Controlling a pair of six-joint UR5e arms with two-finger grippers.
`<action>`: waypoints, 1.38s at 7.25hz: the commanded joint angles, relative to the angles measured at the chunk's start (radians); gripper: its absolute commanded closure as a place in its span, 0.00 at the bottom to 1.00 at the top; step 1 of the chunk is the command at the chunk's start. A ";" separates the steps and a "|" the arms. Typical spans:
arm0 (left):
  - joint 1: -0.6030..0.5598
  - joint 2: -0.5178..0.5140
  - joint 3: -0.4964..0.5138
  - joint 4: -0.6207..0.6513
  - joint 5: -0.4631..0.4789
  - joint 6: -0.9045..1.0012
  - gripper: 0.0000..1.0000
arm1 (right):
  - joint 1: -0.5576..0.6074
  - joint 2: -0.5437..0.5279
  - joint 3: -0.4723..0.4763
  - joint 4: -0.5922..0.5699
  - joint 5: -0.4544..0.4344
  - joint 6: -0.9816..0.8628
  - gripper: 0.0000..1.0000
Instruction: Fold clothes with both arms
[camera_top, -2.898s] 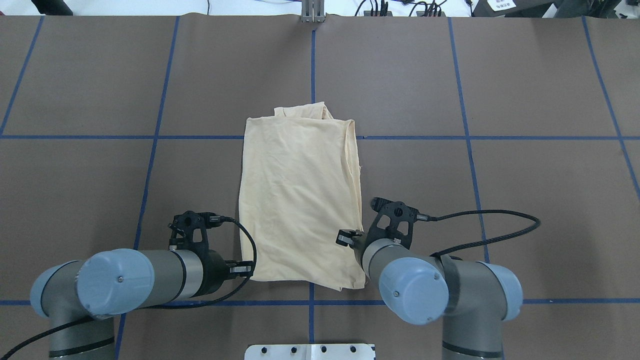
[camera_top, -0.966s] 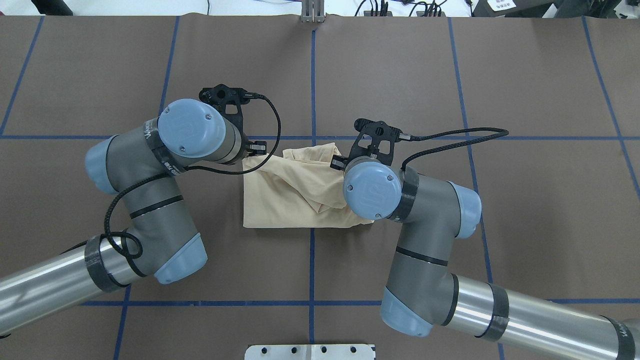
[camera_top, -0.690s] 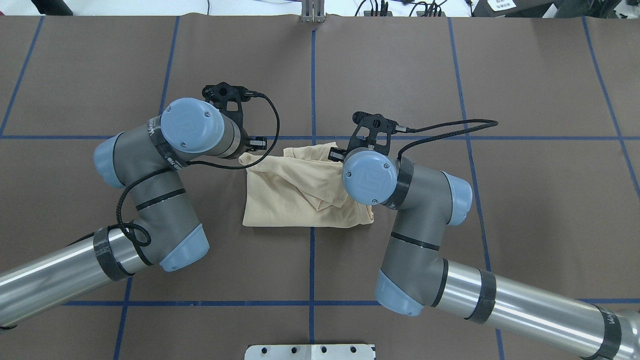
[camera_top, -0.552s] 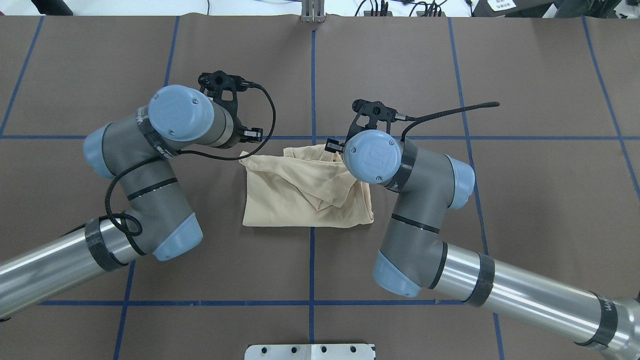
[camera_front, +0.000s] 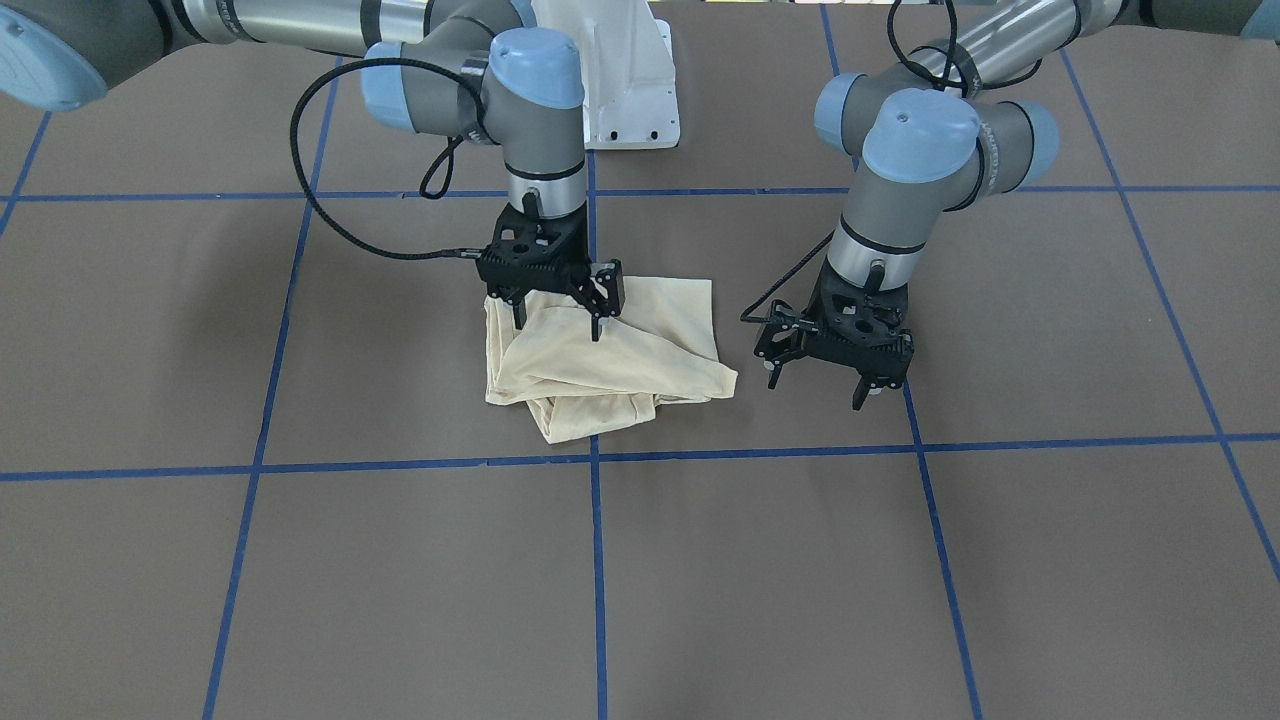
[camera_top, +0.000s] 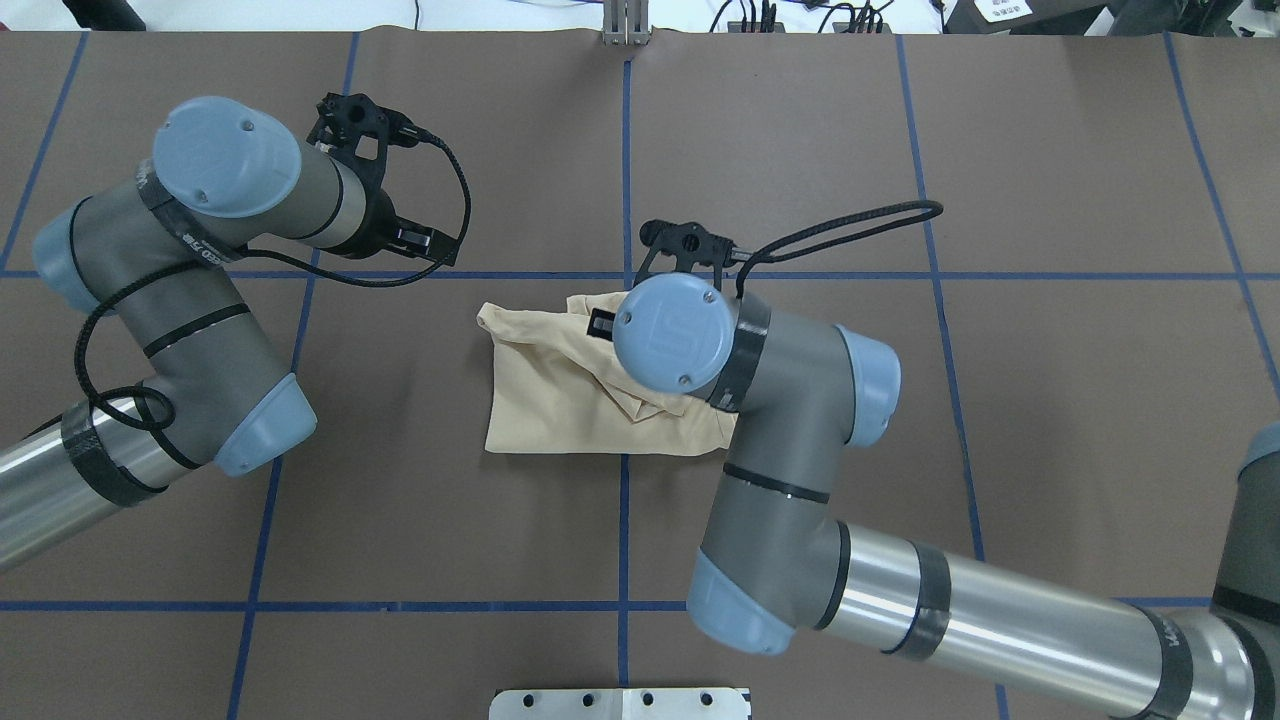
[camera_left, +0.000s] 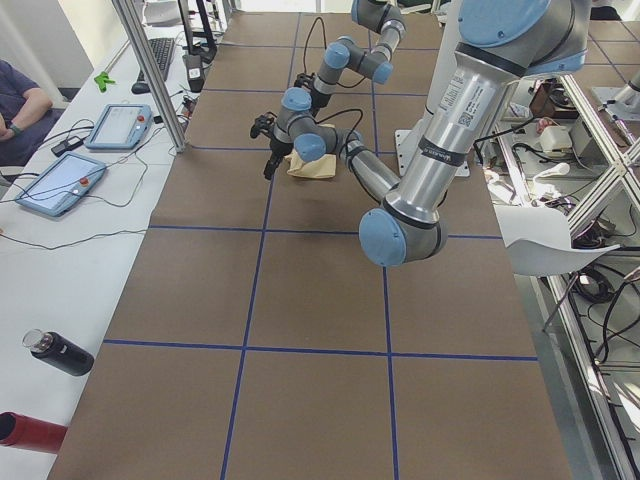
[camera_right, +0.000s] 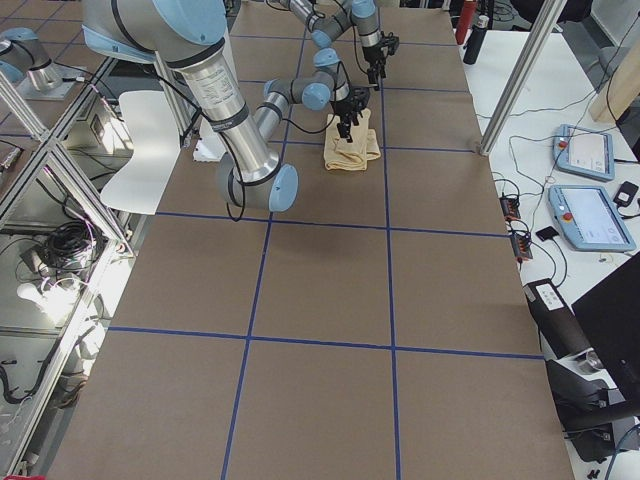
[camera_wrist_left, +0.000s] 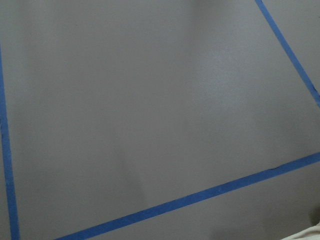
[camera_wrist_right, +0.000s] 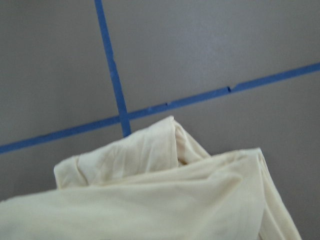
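You have the pale cream-yellow thin T-shirt (camera_front: 610, 375) lying near the middle of the brown matte table (camera_front: 300, 580), beside a crossing of blue tape lines (camera_front: 597, 560). It is a soft, limp, rumpled bundle with loose layered edges. The black right gripper (camera_front: 557, 325) hangs just above it, fingers spread and holding nothing, likely to grasp the fold. The black left gripper (camera_front: 817, 390), equally spread and empty, hovers beside the shirt, apart from the cloth.

T-shirt (camera_front: 610, 365): pale cream-yellow. Table cover (camera_front: 300, 600) around the T-shirt: matt brown, gridded with blue tape lines (camera_front: 597, 560). Left arm (camera_front: 880, 215) and right arm (camera_front: 535, 130): grey shells, light-blue joint caps, silver tubes with black bands. Left gripper (camera_front: 815, 390), right gripper (camera_front: 558, 328), cables (camera_front: 410, 257): black. Pedestal base (camera_front: 630, 90): white.
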 joint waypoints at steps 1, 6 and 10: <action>-0.002 0.004 -0.002 0.000 -0.001 0.001 0.00 | -0.096 0.003 0.006 -0.054 -0.075 0.072 0.31; -0.002 0.006 -0.005 0.000 -0.001 0.000 0.00 | -0.048 0.042 -0.066 -0.040 -0.078 0.072 0.91; -0.002 0.004 -0.011 0.000 -0.005 0.000 0.00 | 0.082 0.084 -0.183 -0.003 -0.072 0.037 1.00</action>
